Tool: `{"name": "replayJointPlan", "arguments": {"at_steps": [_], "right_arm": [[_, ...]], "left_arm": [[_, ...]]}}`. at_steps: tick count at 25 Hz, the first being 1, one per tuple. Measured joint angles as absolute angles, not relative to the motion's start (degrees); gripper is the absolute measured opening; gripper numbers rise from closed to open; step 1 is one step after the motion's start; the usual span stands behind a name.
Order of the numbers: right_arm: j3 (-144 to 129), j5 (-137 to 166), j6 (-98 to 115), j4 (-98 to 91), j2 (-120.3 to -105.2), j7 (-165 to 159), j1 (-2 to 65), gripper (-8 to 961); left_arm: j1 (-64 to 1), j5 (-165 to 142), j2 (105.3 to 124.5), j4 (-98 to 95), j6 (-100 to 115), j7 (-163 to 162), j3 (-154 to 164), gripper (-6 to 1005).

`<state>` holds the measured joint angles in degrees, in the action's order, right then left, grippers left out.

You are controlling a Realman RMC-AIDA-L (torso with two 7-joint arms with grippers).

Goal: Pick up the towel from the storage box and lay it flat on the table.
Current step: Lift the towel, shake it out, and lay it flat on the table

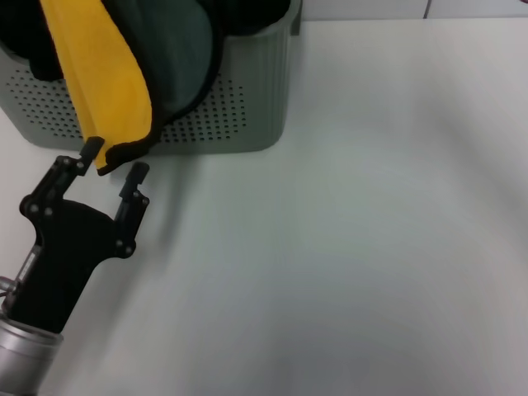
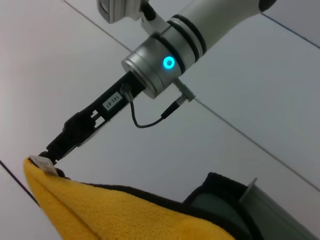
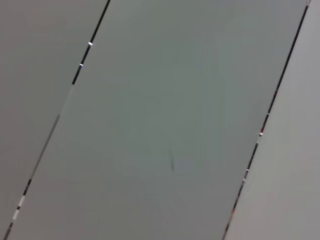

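Observation:
The towel (image 1: 107, 74) hangs from above, over the front of the storage box (image 1: 247, 115), yellow face to the left and dark green face to the right. Its black-edged lower corner dangles just above the table (image 1: 371, 247). My left gripper (image 1: 114, 162) is open, with its fingers on either side of that lower corner. In the left wrist view my right gripper (image 2: 46, 159) is shut on the upper corner of the towel (image 2: 115, 215), by a small white tag, and holds it up. The right gripper is out of the head view.
A black cloth (image 1: 25, 41) lies in the storage box at the back left. The box's rim also shows in the left wrist view (image 2: 272, 202). White tabletop stretches to the right and front of the box. The right wrist view shows only grey panels.

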<state>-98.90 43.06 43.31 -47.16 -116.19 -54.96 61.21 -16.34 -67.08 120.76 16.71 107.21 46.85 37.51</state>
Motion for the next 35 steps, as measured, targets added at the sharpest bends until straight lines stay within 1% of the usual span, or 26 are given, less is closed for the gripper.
{"name": "replayJointPlan", "arguments": {"at_steps": [22,35], "right_arm": [[-101.62,39.81,43.42,-46.91,-116.19,-54.41,60.83,38],[-102.22,39.86,43.03,-45.92,-116.19,-53.69,60.64,38]], "left_arm": [[-17.35,-66.7,120.76,17.16,102.79,47.62,36.32,476],[-18.01,-67.38,120.76,17.2,107.86,46.7,33.71,473]]}}
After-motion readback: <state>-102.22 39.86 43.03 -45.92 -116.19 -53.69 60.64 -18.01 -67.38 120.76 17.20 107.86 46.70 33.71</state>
